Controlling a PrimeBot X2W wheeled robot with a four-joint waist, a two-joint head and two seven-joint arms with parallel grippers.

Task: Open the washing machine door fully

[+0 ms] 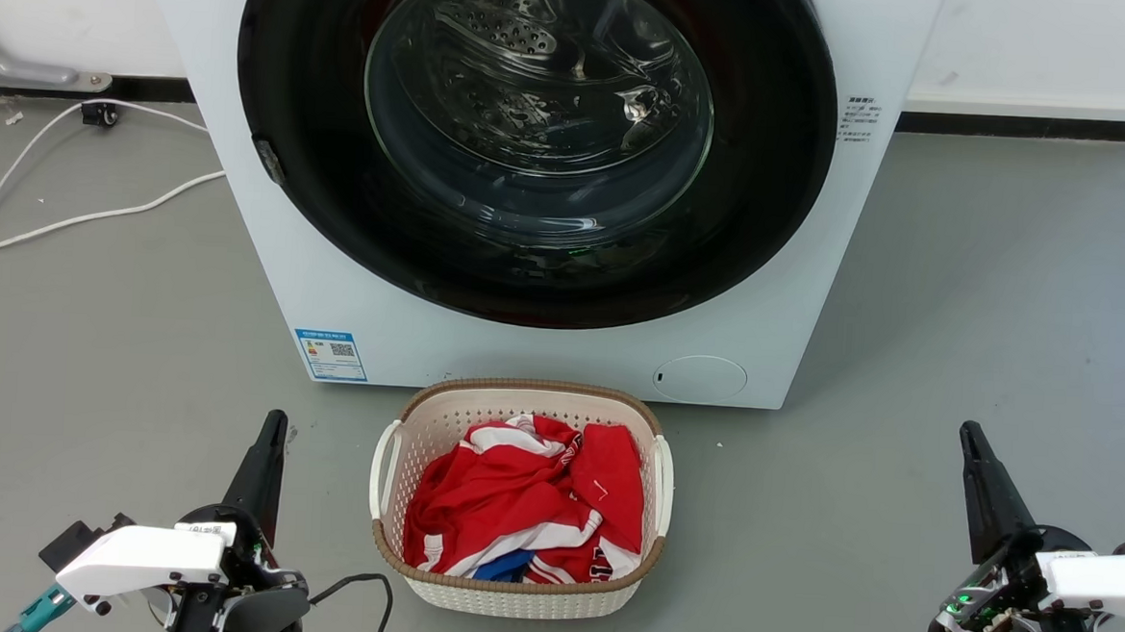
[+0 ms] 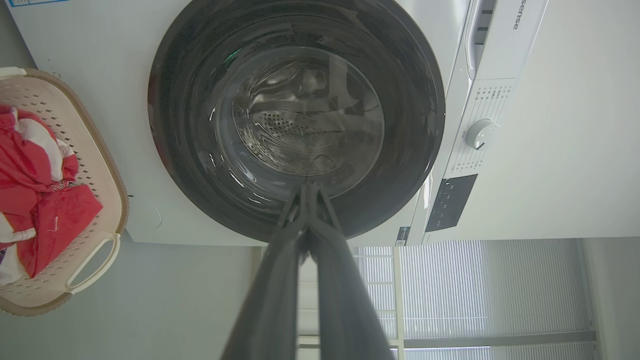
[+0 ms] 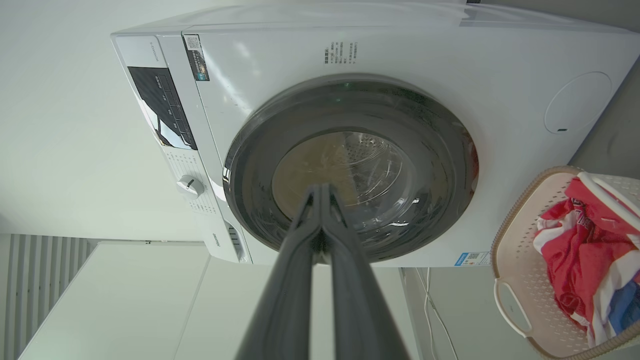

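Left gripper and right gripper are both empty, fingers pressed together, pointing toward the washing machine and well apart from it. The washing machine door lies ahead and above, between them, shut flush against the front. A small notch on its rim sits toward the robot's left, so the left arm is judged nearer the likely pull point. A laundry basket of red clothes stands near the machine front below the door, possibly in the approach path, and white cables lie on the floor to the left.
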